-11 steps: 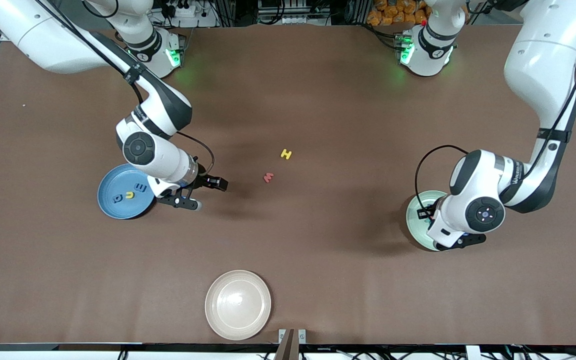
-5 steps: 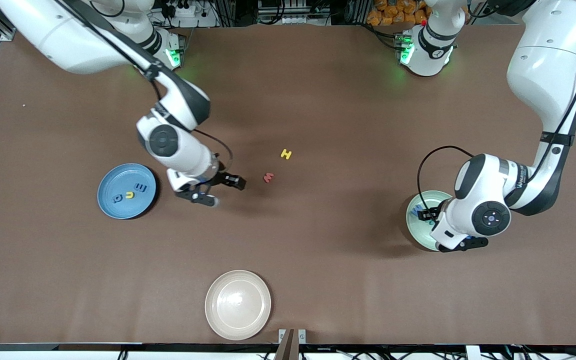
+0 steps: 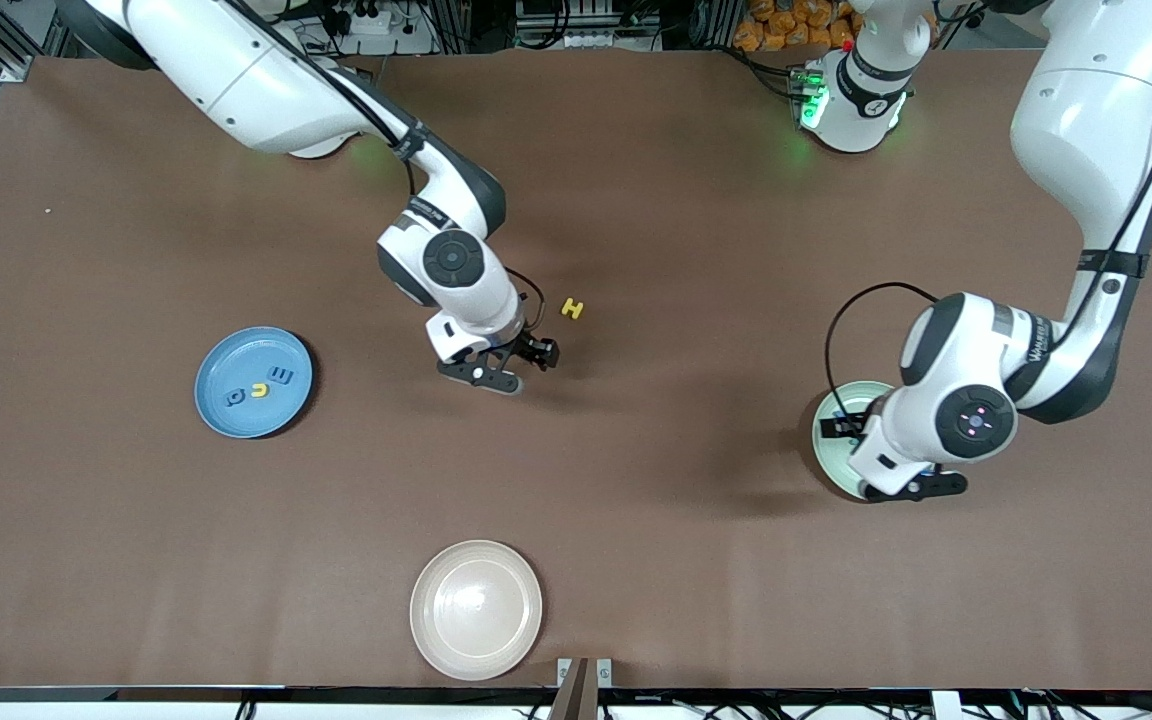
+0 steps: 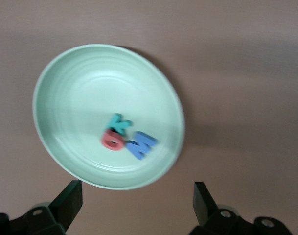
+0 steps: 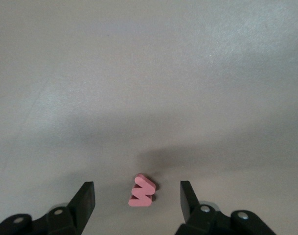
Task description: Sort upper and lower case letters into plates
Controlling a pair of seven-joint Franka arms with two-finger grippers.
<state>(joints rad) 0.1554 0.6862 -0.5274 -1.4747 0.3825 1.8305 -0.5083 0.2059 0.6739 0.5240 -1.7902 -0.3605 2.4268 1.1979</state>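
Note:
My right gripper (image 3: 513,365) is open over the middle of the table. In the right wrist view a red letter (image 5: 142,191) lies flat on the table between the fingers (image 5: 85,198) of my right gripper (image 5: 137,195), touching neither. A yellow letter (image 3: 573,308) lies beside it, toward the robots. The blue plate (image 3: 226,360) holds three letters (image 3: 259,389). My left gripper (image 3: 881,458) hangs open over the pale green plate (image 3: 829,440). That plate (image 4: 75,78) holds a teal letter (image 4: 118,124), a red one (image 4: 112,142) and a blue one (image 4: 141,145). The left gripper (image 4: 137,192) holds nothing.
A cream-white plate (image 3: 476,610) sits near the table's front edge, nearer to the front camera than everything else. The left arm's elbow (image 3: 1086,120) rises high at its end of the table. Brown tabletop (image 3: 696,560) lies bare between the plates.
My right arm has swung from beside the blue plate toward the table's middle and now covers the red letter in the front view. The left arm has barely shifted over the green plate.

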